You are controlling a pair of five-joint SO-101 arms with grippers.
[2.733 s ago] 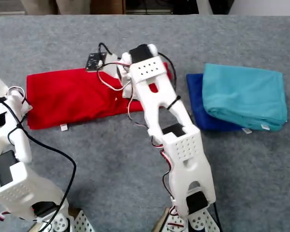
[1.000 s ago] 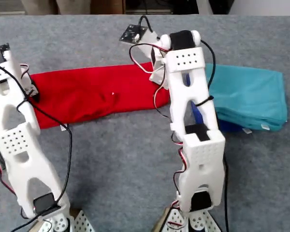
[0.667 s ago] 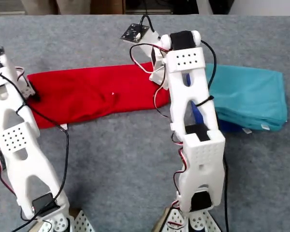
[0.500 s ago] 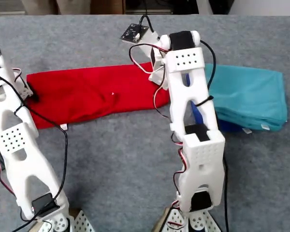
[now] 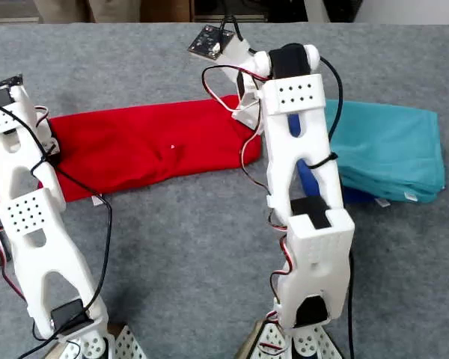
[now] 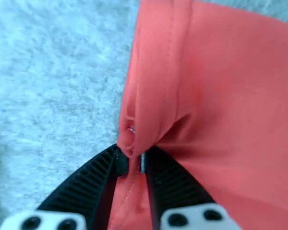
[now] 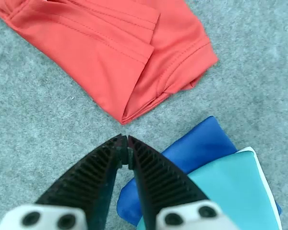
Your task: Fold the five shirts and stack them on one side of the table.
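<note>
A red shirt (image 5: 150, 146), folded into a long strip, lies across the table's left and middle. My left gripper (image 6: 134, 160) is shut on a pinched fold of the strip's left end (image 5: 56, 153). My right gripper (image 7: 124, 143) is shut with nothing in it, well above the carpet between the red shirt's right end (image 7: 149, 62) and a dark blue shirt (image 7: 197, 153). A folded teal shirt (image 5: 385, 146) rests on the blue shirt (image 5: 305, 168) at the right side. The right arm (image 5: 295, 97) hides the red shirt's right end in the high view.
Grey carpet (image 5: 187, 239) covers the table, with open room in front of the red shirt. Both arm bases stand at the near edge. A white tag (image 5: 97, 199) sticks out from the red shirt's front edge. Furniture stands beyond the far edge.
The left arm came up from the near left and closed on the red shirt's left end. The right arm left the shirt's middle and moved right, past its right end.
</note>
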